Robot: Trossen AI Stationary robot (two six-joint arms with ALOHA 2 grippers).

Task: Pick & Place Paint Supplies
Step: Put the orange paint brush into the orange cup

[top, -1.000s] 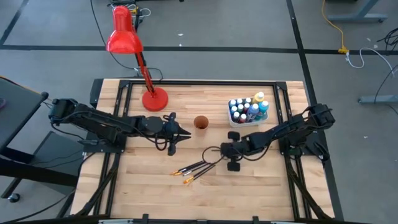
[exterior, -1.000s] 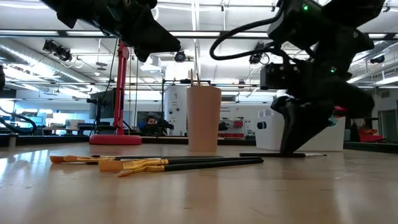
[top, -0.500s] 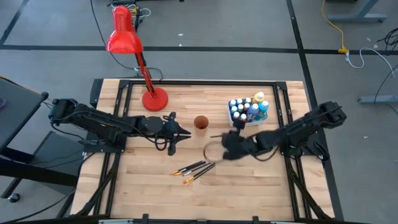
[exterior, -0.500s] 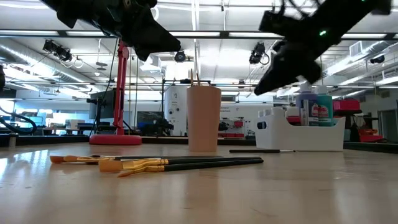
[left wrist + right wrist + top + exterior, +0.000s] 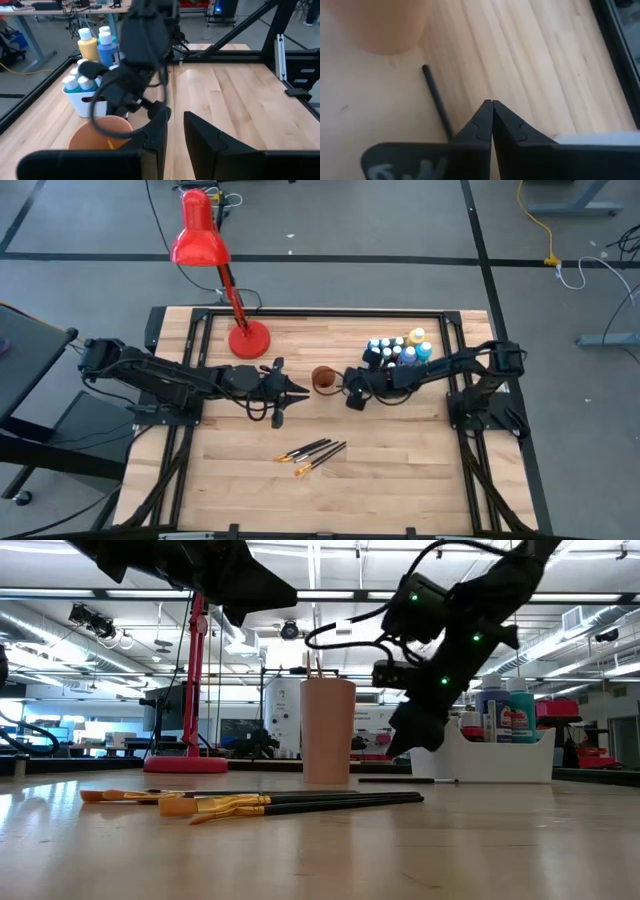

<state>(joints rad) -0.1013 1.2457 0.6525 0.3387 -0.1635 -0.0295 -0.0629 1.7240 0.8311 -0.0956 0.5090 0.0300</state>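
Labels — unreadable on paint bottles (image 5: 398, 352) | right pincer (image 5: 492, 109) — closed, empty

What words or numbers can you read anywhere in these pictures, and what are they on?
None can be read.
Labels on the small paint bottles in the white plastic tub: too small and blurred.
Pale marks on the right gripper's dark body: blurred, unreadable.
Plain orange cup and red desk lamp: no writing shows.
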